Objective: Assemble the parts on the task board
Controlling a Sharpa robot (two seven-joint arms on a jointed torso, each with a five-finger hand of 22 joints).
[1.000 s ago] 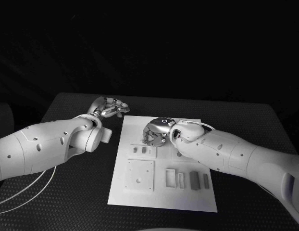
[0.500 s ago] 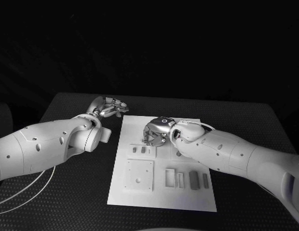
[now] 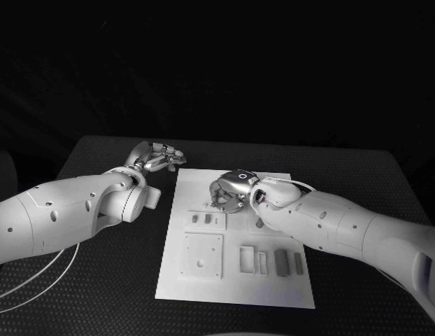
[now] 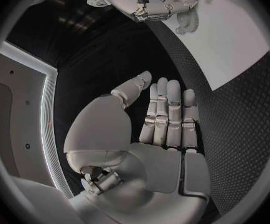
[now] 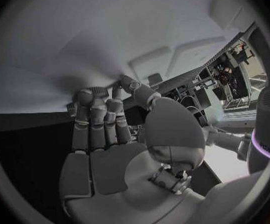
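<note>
Parts (image 3: 208, 219) on task board (image 3: 236, 294) in head view, left robot hand (image 4: 166, 119) partly curled in wrist view

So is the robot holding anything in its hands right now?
The left hand holds nothing; its fingers are partly curled above the table beside the task board. The right hand is curled down over the board's far part, and whether it pinches a part cannot be told.

task board (image 3: 268, 283): 1 counted | parts (image 3: 208, 219): several seen, exact number not resolved | hands: 2 counted | desk (image 3: 107, 280): 1 counted
</note>
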